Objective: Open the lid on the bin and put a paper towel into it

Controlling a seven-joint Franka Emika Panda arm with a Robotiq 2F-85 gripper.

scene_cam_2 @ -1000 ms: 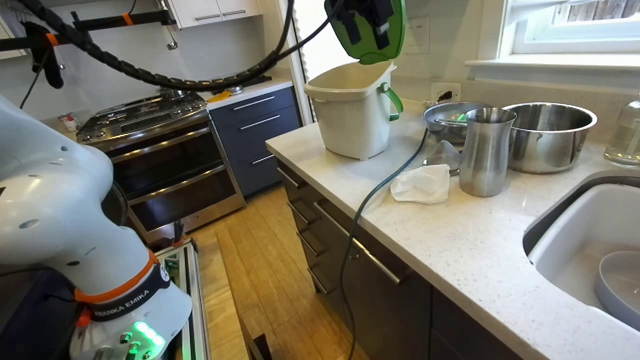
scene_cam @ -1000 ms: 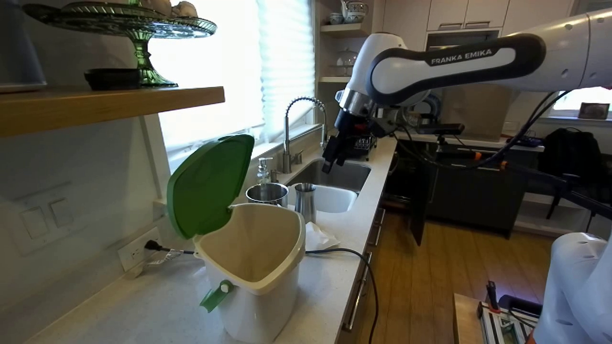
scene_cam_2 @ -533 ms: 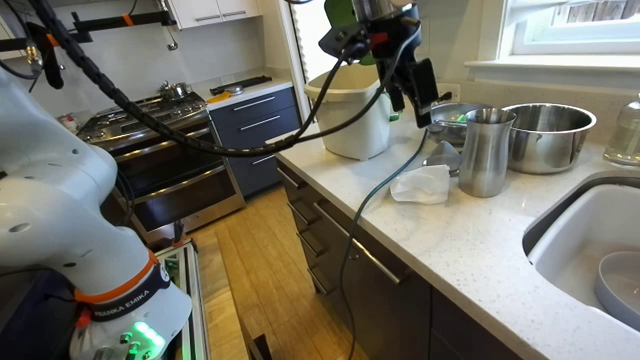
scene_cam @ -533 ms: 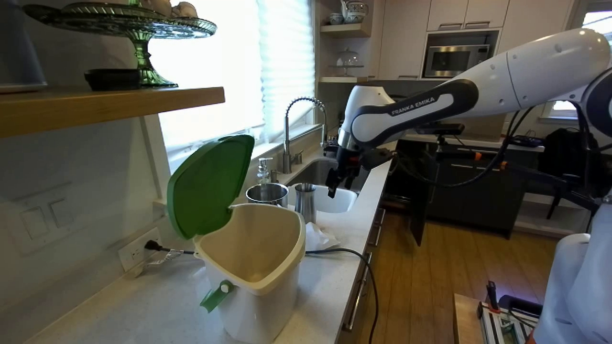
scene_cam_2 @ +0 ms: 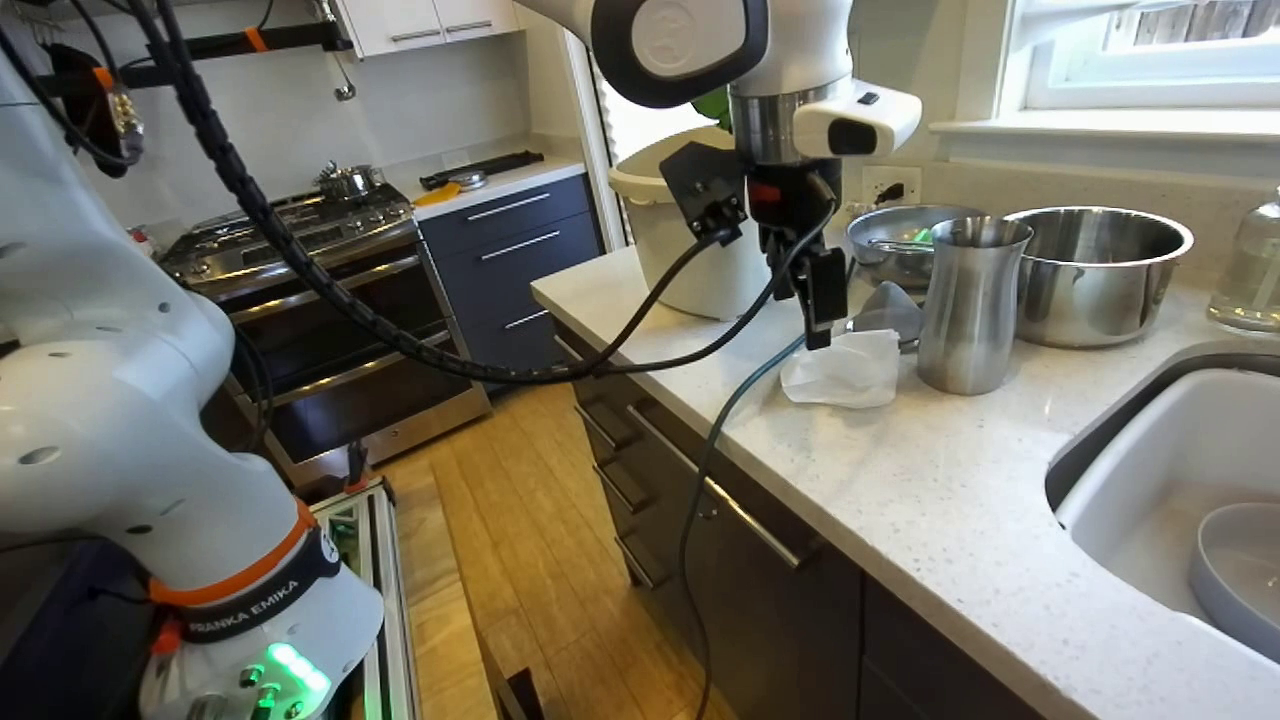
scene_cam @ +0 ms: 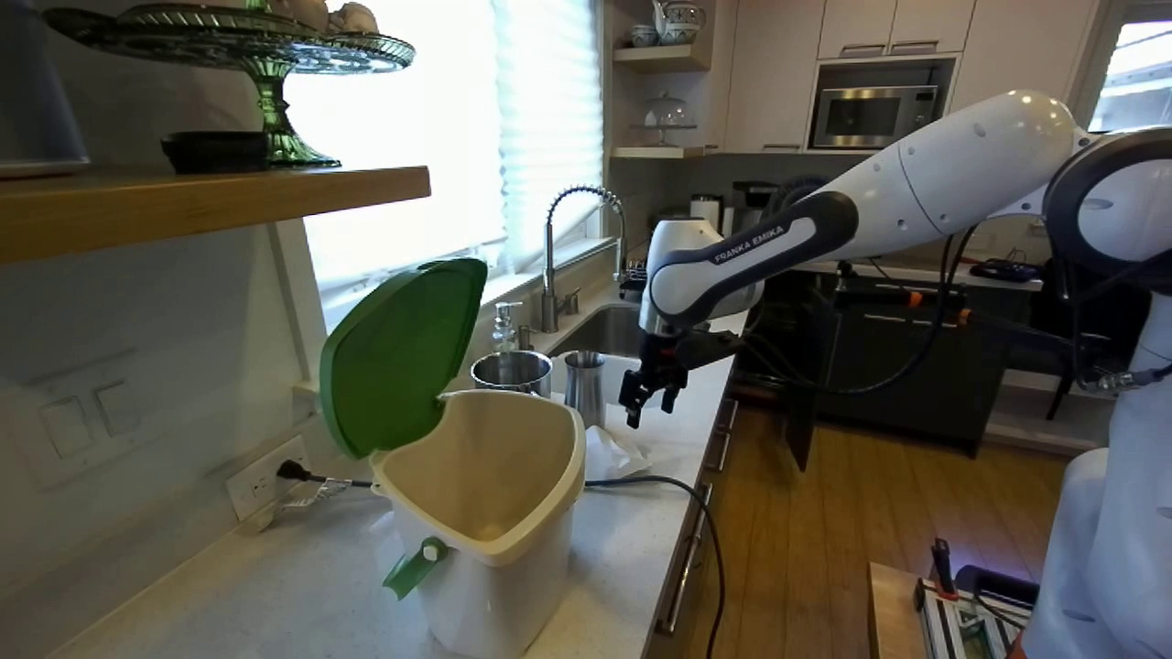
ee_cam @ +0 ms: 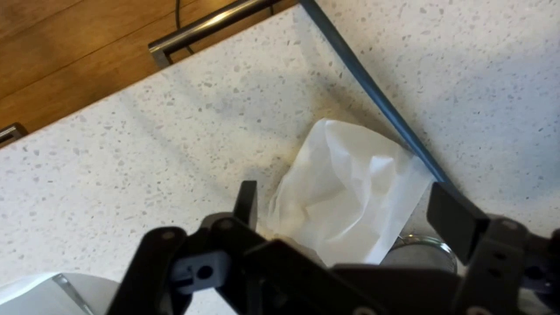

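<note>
One long counter, pale and speckled, runs along the wall under the task items. My white arm reaches over it, wrist pointing down. A sink with a white basin is set into the counter, well apart from the bin. The bin, cream, stands upright on the counter, its mouth uncovered. Lid, bright green: raised, tilted back toward the wall, its lower edge at the bin's rim.

Steelware seen in an exterior view: a wide pot, a bowl just beside it, partly hidden, and a tall cup upright in front of the pot. Whether the bowl touches the pot, I cannot tell.

My hand hangs over the counter, fingers spread wide apart. Wrist view: the paper towel lies below, between them. In an exterior view one fingertip overlaps the towel's edge; whether there is contact I cannot tell.

Paper towel: white, crumpled, on the counter, outside the bin on its sink side, just beside the cup. A small grey object sits behind the towel, partly hidden; identity unclear.

Thinnest item: a dark blue cable, crossing the counter past one corner of the towel and hanging over the front edge.
</note>
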